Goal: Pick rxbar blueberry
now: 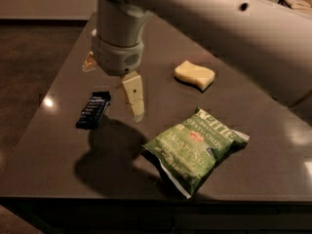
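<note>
Though the rxbar blueberry point(93, 109) lies ungrasped on the table point(58, 160), the approach looks nearly complete; descent, closing and lift remain. Gripper point(113, 89): spread wide, empty, hanging just beside the bar, which sits at its 8 o'clock. Arm point(234, 38): reaching in from 2 o'clock, wrist pointing down.

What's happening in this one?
A robot arm is going for the blue snack bar on a dark table. Its gripper hangs above the tabletop, just right of the bar in view. The bar lies untouched. A green chip bag and a yellow sponge sit further right.
</note>
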`<act>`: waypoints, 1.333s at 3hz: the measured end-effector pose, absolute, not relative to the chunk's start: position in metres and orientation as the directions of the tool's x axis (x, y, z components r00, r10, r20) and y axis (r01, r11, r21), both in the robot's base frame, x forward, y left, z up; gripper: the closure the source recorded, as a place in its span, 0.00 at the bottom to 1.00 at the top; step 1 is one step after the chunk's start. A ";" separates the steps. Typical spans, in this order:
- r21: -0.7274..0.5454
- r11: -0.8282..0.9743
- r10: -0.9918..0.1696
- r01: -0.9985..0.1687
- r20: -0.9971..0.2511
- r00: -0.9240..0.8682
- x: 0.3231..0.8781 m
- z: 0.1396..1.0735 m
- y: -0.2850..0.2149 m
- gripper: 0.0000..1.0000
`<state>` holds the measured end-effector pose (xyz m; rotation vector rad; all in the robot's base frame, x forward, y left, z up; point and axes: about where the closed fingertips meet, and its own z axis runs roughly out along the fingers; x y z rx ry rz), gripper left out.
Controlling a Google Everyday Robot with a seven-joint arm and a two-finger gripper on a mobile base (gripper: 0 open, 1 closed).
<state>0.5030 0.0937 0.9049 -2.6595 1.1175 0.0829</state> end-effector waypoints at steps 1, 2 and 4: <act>-0.169 -0.735 -0.644 -0.656 -0.129 0.755 0.508 0.884 0.119 0.00; -0.131 -0.769 -0.615 -0.625 -0.115 0.780 0.516 0.867 0.135 0.00; -0.068 -0.800 -0.591 -0.596 -0.083 0.802 0.528 0.841 0.150 0.02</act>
